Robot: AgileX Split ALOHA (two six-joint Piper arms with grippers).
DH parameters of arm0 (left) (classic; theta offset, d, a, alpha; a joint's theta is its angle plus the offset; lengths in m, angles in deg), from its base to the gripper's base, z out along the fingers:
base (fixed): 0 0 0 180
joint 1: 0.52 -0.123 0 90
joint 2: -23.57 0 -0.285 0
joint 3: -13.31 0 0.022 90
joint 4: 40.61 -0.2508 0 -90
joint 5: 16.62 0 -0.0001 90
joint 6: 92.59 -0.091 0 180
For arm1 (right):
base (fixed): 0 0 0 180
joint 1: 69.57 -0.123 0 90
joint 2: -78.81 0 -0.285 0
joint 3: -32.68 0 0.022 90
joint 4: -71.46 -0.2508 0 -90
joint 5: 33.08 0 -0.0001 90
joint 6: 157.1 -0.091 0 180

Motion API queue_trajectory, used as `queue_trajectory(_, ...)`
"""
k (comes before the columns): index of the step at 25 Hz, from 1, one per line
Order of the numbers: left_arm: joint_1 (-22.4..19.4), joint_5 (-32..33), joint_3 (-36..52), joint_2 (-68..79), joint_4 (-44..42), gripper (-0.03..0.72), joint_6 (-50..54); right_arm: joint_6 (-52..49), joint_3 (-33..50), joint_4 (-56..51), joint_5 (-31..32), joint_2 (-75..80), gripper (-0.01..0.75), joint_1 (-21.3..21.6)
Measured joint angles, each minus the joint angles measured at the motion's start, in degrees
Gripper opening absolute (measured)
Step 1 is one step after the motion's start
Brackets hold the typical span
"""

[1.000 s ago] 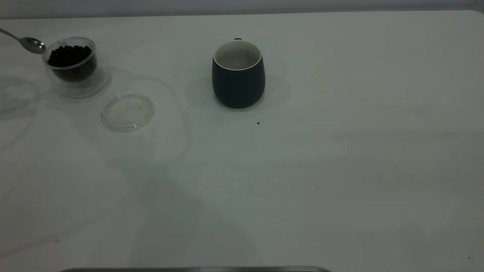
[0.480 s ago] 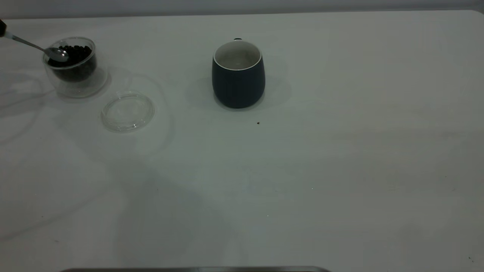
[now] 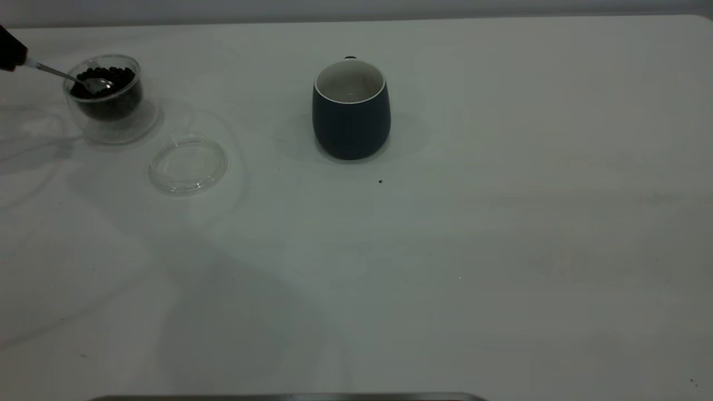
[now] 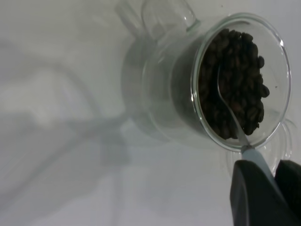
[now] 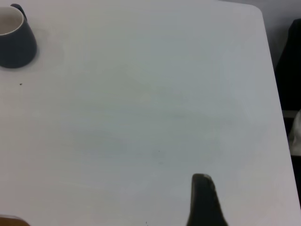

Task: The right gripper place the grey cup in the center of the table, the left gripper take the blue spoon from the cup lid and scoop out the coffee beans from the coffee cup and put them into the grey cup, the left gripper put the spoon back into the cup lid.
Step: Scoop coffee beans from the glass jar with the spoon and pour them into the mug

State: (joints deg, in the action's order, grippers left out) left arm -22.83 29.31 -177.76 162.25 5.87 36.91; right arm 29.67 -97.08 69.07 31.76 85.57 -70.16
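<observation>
At the far left, my left gripper (image 3: 10, 51) is shut on the blue spoon's pale handle (image 4: 256, 157). The spoon (image 3: 83, 79) slants down into the clear coffee cup (image 3: 114, 120), and its metal bowl rests among the coffee beans (image 4: 240, 80). The left gripper (image 4: 269, 175) sits just outside the cup's rim. The clear cup lid (image 3: 187, 166) lies bare on the table (image 3: 445, 250), in front of the coffee cup and to its right. The grey cup (image 3: 351, 120) stands upright mid-table with nothing inside, handle to the back. My right gripper (image 5: 203, 188) hovers over the table's right part, far from the grey cup (image 5: 14, 44).
One small dark speck (image 3: 380, 181) lies on the table in front of the grey cup. The table's right edge (image 5: 275, 75) shows in the right wrist view, with something dark (image 5: 291, 61) beyond it. A dark strip (image 3: 289, 397) runs along the near edge.
The spoon has moved rightwards from outside the coffee cup's left rim into the cup, down onto the beans. The left gripper has come into view at the left edge.
</observation>
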Motion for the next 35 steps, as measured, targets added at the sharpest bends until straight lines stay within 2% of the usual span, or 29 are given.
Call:
queue_trajectory(10, -0.30, 1.85, 0.00, 1.31, 0.43, 0.123, 0.00, 0.00, 0.00, 0.00, 0.00, 0.00, 0.462, 0.00)
queue_trajectory(21, -6.13, 7.06, 0.00, 4.27, 9.16, 0.123, -3.42, -0.05, 0.00, 0.00, 0.00, 0.00, 0.462, 0.00)
queue_trajectory(27, -6.98, 9.13, 0.00, 7.39, 13.81, 0.123, -5.98, 0.01, 0.00, 0.00, 0.00, 0.00, 0.462, 0.00)
queue_trajectory(35, -8.87, 10.75, 0.00, 8.10, 15.57, 0.123, -6.35, 0.01, 0.00, 0.00, 0.00, 0.00, 0.462, 0.00)
